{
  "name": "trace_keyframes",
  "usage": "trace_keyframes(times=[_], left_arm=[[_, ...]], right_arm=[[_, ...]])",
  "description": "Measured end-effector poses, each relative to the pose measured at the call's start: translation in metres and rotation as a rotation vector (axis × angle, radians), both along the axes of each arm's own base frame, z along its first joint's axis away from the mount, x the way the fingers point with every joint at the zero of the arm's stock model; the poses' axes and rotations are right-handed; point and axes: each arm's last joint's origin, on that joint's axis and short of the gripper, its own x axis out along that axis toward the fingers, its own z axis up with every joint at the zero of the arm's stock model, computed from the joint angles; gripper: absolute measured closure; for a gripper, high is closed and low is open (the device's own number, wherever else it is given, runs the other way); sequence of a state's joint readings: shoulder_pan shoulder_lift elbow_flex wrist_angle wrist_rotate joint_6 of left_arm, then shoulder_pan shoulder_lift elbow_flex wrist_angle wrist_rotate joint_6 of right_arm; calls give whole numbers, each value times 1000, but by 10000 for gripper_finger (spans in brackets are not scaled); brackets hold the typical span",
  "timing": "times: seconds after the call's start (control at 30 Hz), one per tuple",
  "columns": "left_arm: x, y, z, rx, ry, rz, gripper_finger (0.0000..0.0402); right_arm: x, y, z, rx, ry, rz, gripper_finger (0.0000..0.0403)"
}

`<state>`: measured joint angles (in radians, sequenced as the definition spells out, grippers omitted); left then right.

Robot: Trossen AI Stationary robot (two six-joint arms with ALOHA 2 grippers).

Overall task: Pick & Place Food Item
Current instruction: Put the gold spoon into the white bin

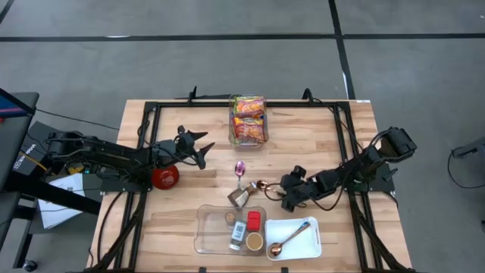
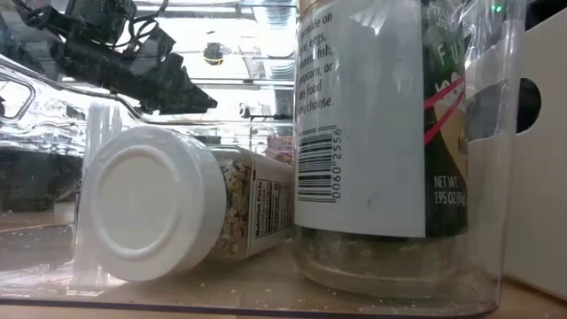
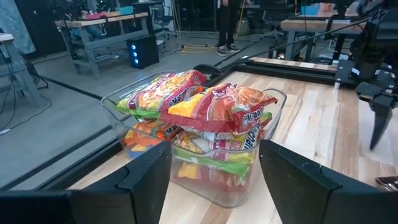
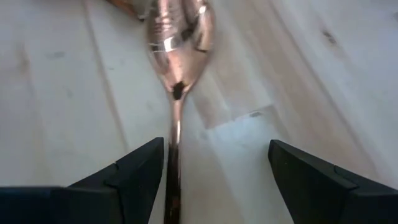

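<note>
Nearest the low camera stood a tall clear seasoning jar with a white label and barcode point(image 2: 372, 133), and beside it a smaller clear jar with a white lid point(image 2: 177, 217) lay on its side, both inside a clear plastic tray point(image 1: 208, 227).

Beyond them, we saw the light wooden tabletop point(image 1: 318, 144) carrying a clear tub of bright red-and-yellow noodle packets point(image 1: 248, 120) at its far middle. The left gripper point(image 1: 203, 149) hovered with its jaws apart, facing that tub, next to a red round object point(image 1: 165, 176). The right gripper point(image 1: 286, 194) sat low near the middle, jaws apart around the handle of a copper-coloured metal spoon point(image 4: 177, 37), one finger just beside the handle; whether it touched we could not tell. A second copper spoon point(image 1: 289, 237) lay in a white rectangular dish point(image 1: 312, 249).

We judged the risk lay in the thin handle: closing off-centre could push it sideways or pin it flat, and it could slip free on lifting.
</note>
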<state>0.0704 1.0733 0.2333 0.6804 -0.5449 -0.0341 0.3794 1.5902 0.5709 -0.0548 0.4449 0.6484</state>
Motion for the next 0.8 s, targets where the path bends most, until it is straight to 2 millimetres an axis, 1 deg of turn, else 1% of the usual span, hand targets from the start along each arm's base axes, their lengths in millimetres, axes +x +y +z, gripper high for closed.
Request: trace_keyframes(times=[0.17,0.43,0.8], left_arm=[[0,0,0,0,-3,0,165],[0,0,1,1,-8,0,165],[0,0,1,1,-8,0,165]], right_arm=[[1,-3,0,-36,1,-4,121],[7,0,3,-80,-47,92,121],[6,2,3,-35,-47,101,122]])
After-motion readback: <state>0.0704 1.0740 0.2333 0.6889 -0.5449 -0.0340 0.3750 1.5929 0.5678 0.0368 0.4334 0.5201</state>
